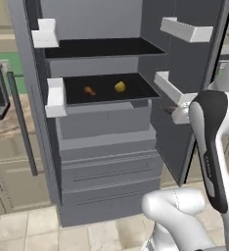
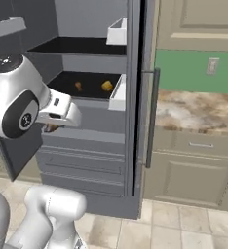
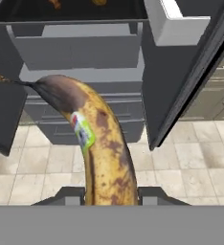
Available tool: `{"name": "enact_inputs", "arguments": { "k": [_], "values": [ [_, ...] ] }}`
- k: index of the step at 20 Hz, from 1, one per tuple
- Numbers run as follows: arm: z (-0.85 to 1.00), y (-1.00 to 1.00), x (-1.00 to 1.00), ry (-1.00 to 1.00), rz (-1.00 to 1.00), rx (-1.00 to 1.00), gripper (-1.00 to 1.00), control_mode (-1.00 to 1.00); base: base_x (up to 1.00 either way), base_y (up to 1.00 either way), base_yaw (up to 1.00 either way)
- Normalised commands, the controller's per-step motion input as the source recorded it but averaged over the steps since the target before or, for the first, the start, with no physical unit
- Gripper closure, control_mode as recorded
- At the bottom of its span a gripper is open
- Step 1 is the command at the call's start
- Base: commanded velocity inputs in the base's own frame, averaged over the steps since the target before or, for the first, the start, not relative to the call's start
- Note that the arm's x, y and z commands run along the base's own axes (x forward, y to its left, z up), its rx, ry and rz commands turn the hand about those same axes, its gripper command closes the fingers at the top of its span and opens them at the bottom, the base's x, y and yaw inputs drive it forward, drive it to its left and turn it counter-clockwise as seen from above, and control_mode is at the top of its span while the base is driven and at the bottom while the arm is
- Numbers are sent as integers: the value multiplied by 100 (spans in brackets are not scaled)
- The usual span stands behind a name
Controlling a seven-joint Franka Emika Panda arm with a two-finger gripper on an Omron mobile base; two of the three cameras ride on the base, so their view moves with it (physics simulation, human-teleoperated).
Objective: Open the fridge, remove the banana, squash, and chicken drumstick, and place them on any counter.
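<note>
End effector pinching banana before open fridge; squash, chicken drumstick on shelf.

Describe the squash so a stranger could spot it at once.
Find the open grey fridge and look at its lower dark shelf, above the drawers. Two small things lie there: the squash is the round yellow one on the right, while its neighbour on the left, the drumstick, is brown and club-shaped.
</note>
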Motion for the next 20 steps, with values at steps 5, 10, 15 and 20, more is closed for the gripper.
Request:
{"name": "enact_inputs", "arguments": {
  "k": [5, 10, 15, 20],
  "values": [
    [0, 0, 0, 0, 0, 0, 100, 100, 0, -100, -2],
    [0, 0, 0, 0, 0, 0, 100, 100, -16, -100, -7],
    [0, 0, 0, 0, 0, 0, 100, 100, 0, -100, -10],
    [0, 0, 0, 0, 0, 0, 100, 100, 31, -77, -5]
  ]
}}
